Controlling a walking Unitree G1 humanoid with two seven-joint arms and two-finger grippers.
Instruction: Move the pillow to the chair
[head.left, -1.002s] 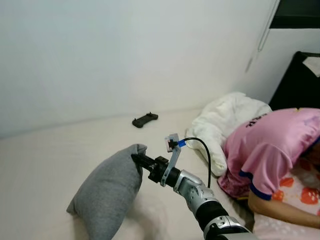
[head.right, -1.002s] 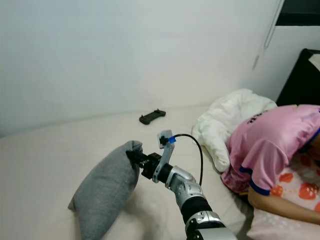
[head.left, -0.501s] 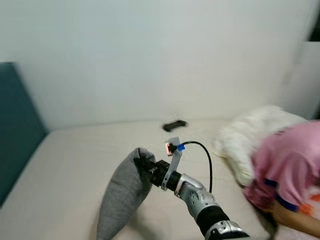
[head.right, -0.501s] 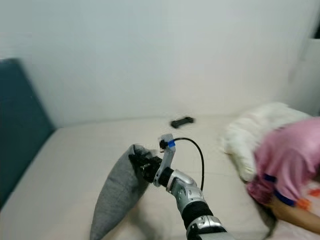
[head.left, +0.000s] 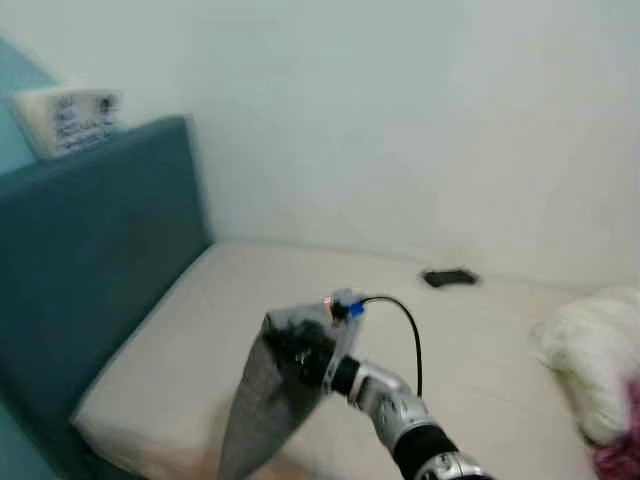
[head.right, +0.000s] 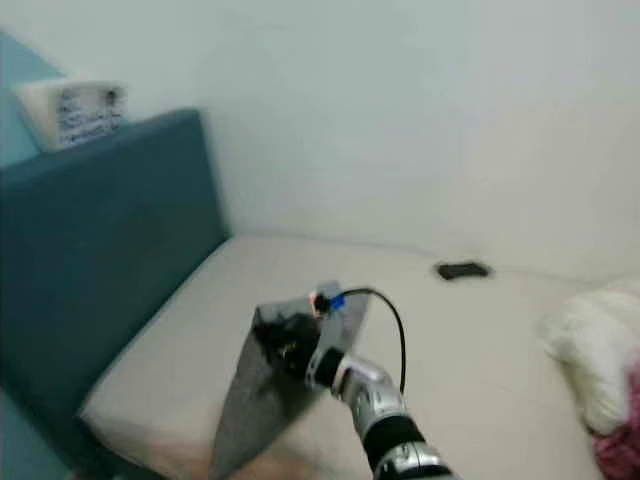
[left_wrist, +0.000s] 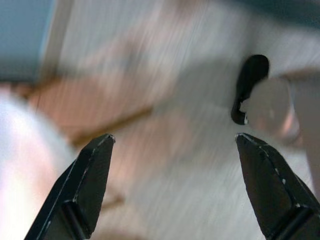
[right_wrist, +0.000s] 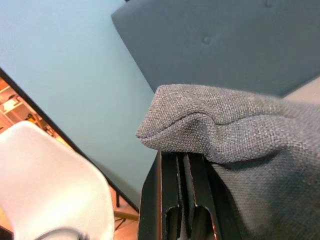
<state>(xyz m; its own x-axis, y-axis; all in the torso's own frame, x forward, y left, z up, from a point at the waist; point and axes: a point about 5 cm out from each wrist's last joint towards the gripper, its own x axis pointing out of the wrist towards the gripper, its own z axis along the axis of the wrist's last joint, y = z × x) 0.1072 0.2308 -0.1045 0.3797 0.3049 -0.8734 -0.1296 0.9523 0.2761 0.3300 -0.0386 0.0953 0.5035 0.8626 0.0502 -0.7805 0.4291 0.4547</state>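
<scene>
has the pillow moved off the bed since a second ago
No. The pillow then already hung lifted from the right gripper; now it still hangs there, shifted toward the mattress edge.

We are in a home bedroom. We see a bed (head.left: 200, 330) with a cream sheet, a teal padded headboard (head.left: 90, 270), and crumpled white bedding (head.left: 590, 370) against plain walls.

Both head views are blurred. The lower end of the grey pillow (head.left: 270, 400) is cut off by the bottom edge, and its top corner is partly covered by the right gripper (head.left: 300, 352), whose fingertips (right_wrist: 172, 200) are hidden under the fabric in the right wrist view. A white chair (right_wrist: 47, 185) is cut off at the corner. The print on the white box (head.left: 70, 118) cannot be read. The small black object (head.left: 449, 277) cannot be identified. The background between the left gripper's fingers (left_wrist: 87, 185) is smeared.
</scene>
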